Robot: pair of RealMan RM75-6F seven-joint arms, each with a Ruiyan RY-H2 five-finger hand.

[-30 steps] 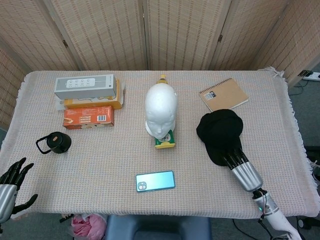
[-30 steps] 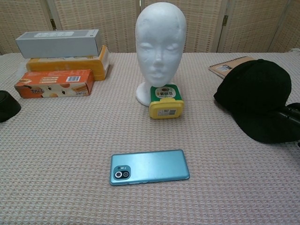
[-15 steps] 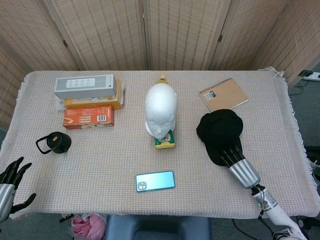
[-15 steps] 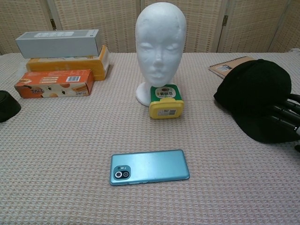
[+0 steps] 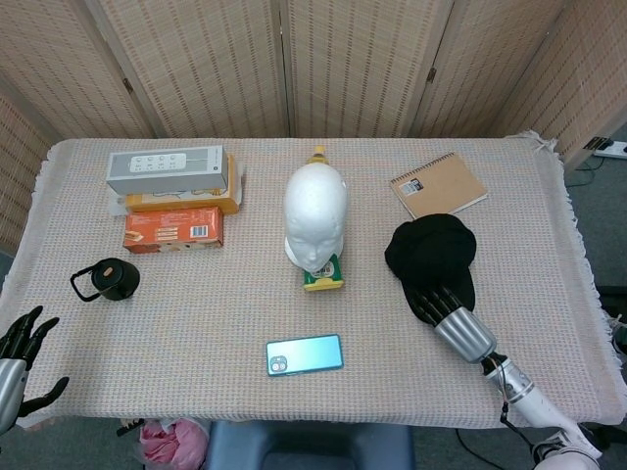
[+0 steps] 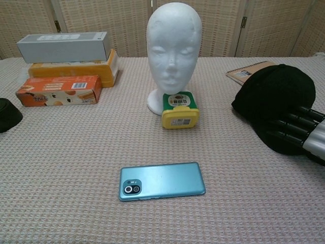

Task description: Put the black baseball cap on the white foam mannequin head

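Observation:
The black baseball cap [image 5: 431, 247] lies on the table right of the white foam mannequin head [image 5: 314, 215], which stands upright at the centre. In the chest view the cap [image 6: 277, 94] sits at the right edge and the head [image 6: 173, 46] faces the camera. My right hand [image 5: 446, 313] reaches in from the lower right, its fingers [image 6: 292, 124] stretched flat over the cap's brim and touching it. I cannot see a thumb under the brim. My left hand [image 5: 20, 367] hangs off the table's front left corner, fingers spread, holding nothing.
A yellow-green container [image 5: 323, 273] stands against the head's base. A teal phone [image 5: 305, 353] lies in front. A brown notebook [image 5: 438, 184] is behind the cap. A grey box [image 5: 167, 168] and an orange box [image 5: 174, 227] sit at the back left, a black cup [image 5: 111, 279] further left.
My right hand has slid forward and leftward, so its fingers now lie further onto the cap's brim. My left hand has stayed at the same height. The cap has not moved.

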